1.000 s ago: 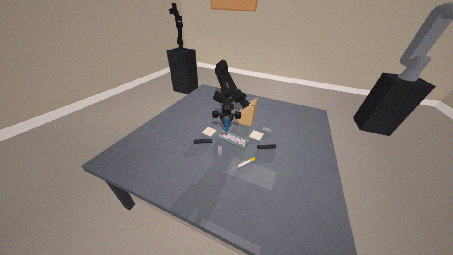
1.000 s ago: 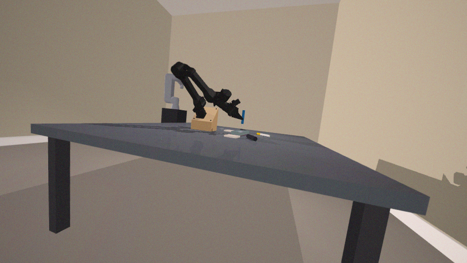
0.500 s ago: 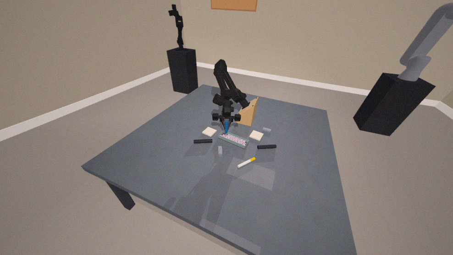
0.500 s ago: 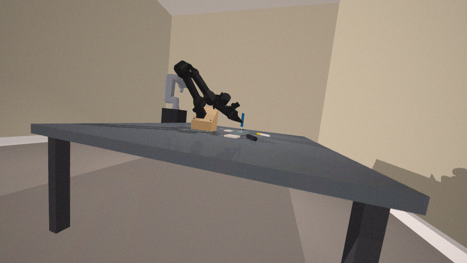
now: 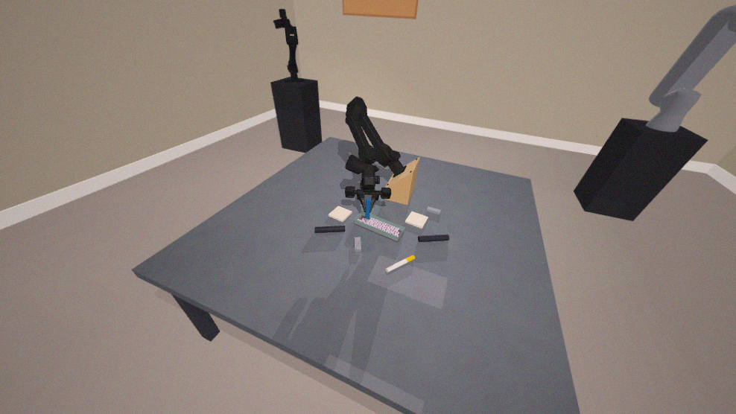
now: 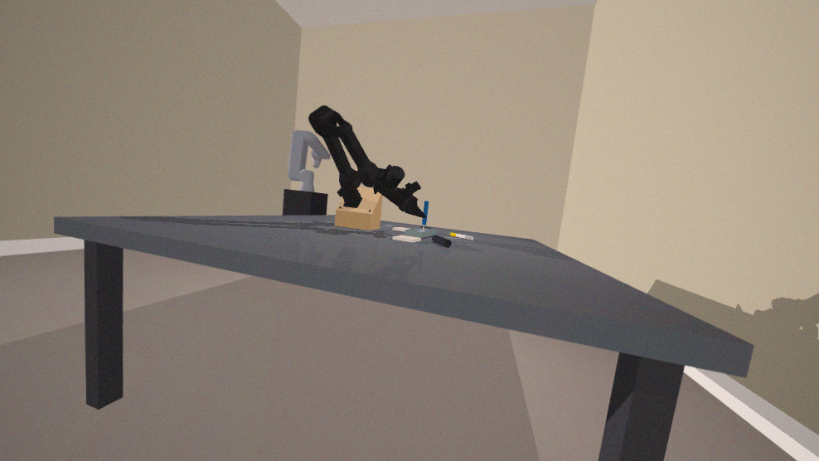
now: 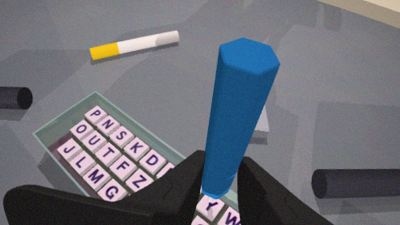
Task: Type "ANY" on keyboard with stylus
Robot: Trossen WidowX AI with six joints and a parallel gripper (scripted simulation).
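Note:
My gripper (image 5: 367, 211) (image 6: 424, 216) (image 7: 221, 161) is shut on the blue stylus (image 5: 368, 205) (image 6: 425, 211) (image 7: 243, 101), which stands nearly upright between the fingers. The teal keyboard (image 5: 401, 236) (image 6: 416, 234) (image 7: 66, 121) lies beneath it. The stylus's lower end is over the keyboard's left part in the top view. In the wrist view, the blue body ends at the upper edge of the Y key (image 7: 210, 205), with the W key (image 7: 231, 218) beside it. The tip is hidden there, so key contact cannot be told. The A key is not seen; the fingers cover several keys.
A white and yellow marker (image 5: 399, 263) (image 6: 461, 235) (image 7: 135, 45) lies beyond the keyboard. Black cylinders (image 5: 329, 228) (image 5: 433, 238) and cream tiles (image 5: 340, 213) (image 5: 416, 220) flank it. A grey block (image 5: 357, 243) (image 7: 262, 123) lies near the keyboard, another (image 5: 433, 210) beyond one tile. The wooden base (image 5: 404, 188) stands behind.

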